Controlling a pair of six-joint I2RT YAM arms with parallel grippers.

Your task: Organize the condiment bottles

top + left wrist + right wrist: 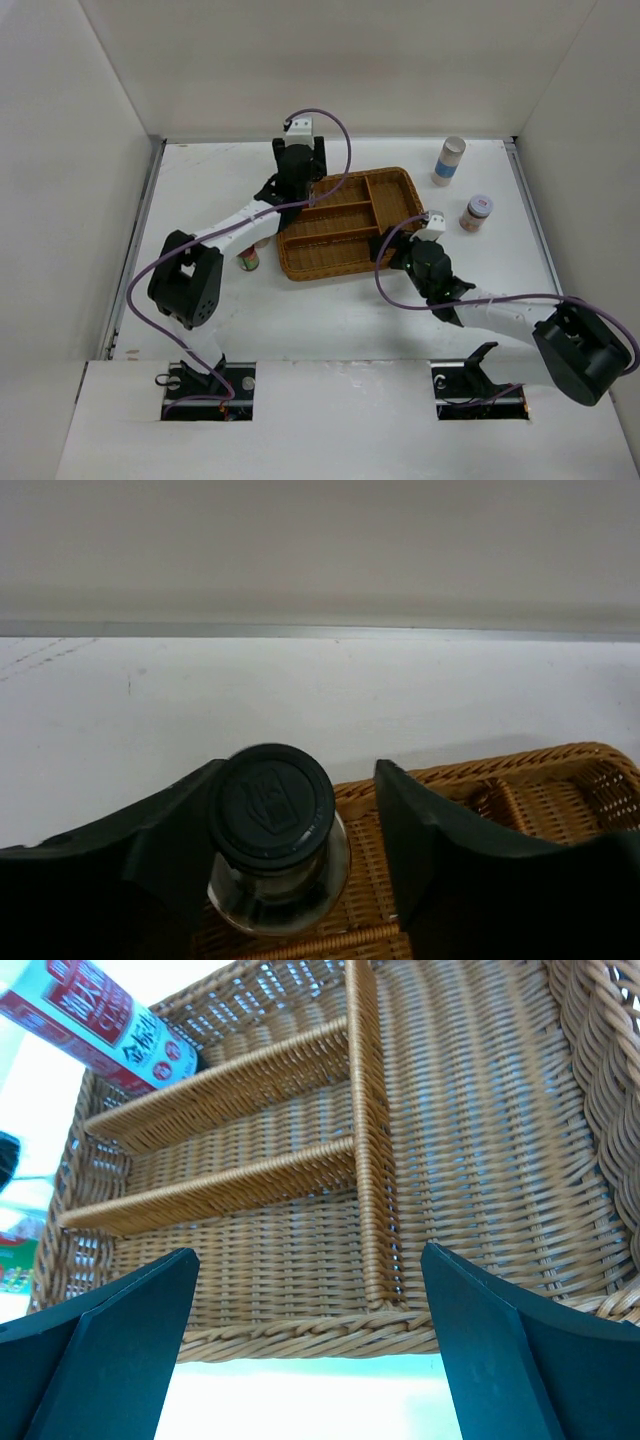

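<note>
Brown wicker fills the right wrist view and shows low in the left one: the tray (392,200) sits mid-table, turned a little askew, and your two arms meet it from opposite ends. Your left gripper (300,777) is at the tray's end toward the far edge of the table. Its jaws are parted around the tall clear black-capped bottle (272,805), whose cap rests against the left finger (165,830) with a clear gap to the other finger. The bottle is upright over the wicker; you cannot tell whether its base is down. Your right gripper (308,1258) hangs over the tray's rim toward the near edge, spread wide with nothing between the fingers. In its view the bottle (105,1020) at your left gripper, with white lettering on a red and blue label, is upright at the tray's far corner; inside or just beyond the rim, you cannot tell. The white bottle with blue label (450,160) stands near the far right corner of the table. The pink-lidded jar (477,212) stands a little nearer, toward the right edge, apart from the tray. A small bottle with a green and red label (248,260) stands just beside the tray's left side, under your left arm.
</note>
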